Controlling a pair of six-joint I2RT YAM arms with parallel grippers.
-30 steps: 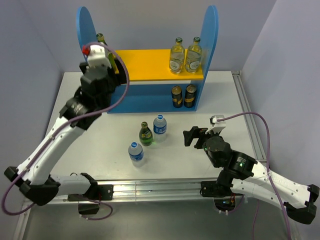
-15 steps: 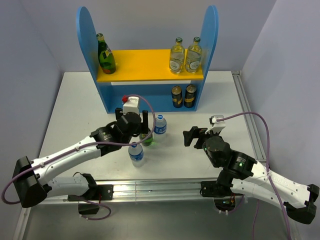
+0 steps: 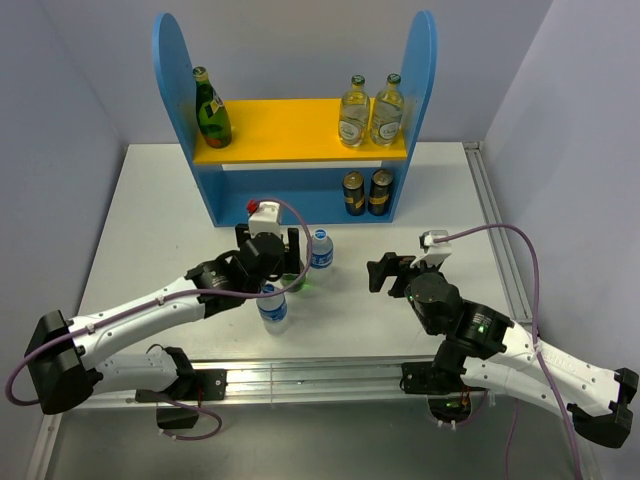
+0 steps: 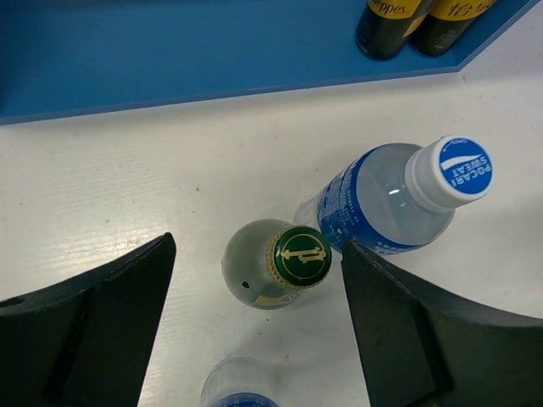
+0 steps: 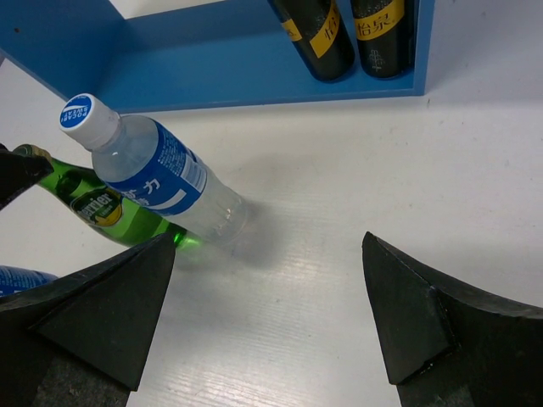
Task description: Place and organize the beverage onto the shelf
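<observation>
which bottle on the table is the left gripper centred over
The green glass bottle: its cap lies midway between the left gripper's fingers; both water bottles sit off-centre.

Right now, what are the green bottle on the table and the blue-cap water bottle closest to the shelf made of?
The green bottle looks like glass. It is glossy, deep see-through green, throws a green glow on the table, and has a crimped, metal-looking cap. The water bottle looks like thin clear plastic, with a see-through body, a printed blue wrap label and a matte screw cap. That is only how they look.
</observation>
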